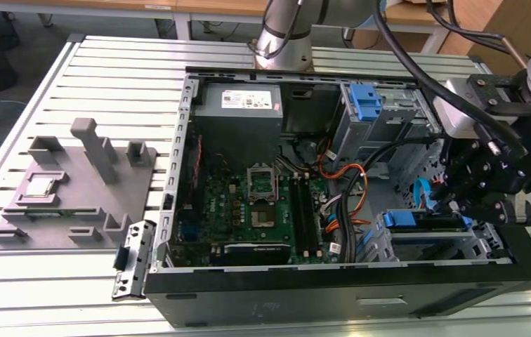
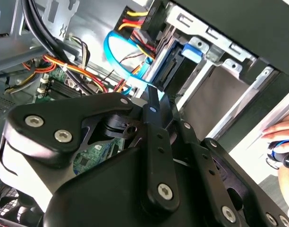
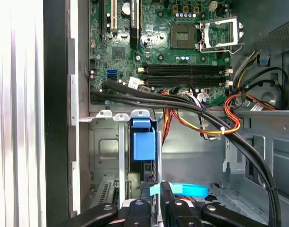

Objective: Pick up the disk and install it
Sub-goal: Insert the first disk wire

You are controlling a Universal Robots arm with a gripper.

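Note:
The disk (image 1: 422,220) sits on edge in the lower drive bay of the open computer case (image 1: 341,288), at the exterior view's right. Its blue plastic bracket (image 3: 144,142) faces the inside of the case and also shows in the second wrist view (image 2: 194,49). My gripper (image 1: 455,209) hangs just over the bay, at the disk's end away from the bracket. In both wrist views the black fingers (image 3: 167,196) stand close together, tips (image 2: 153,97) pointing at the disk's edge, with a light-blue flat cable seen between them in the first. Most of the drive's body is hidden by the bay walls.
Black, orange and yellow cables (image 3: 215,118) and a light-blue flat cable (image 3: 184,190) run beside the bay. The motherboard (image 1: 246,203), power supply (image 1: 239,102) and an upper bay with a blue latch (image 1: 364,102) crowd the case. A grey fixture plate (image 1: 69,189) lies left. A hand (image 2: 281,137) rests outside the case.

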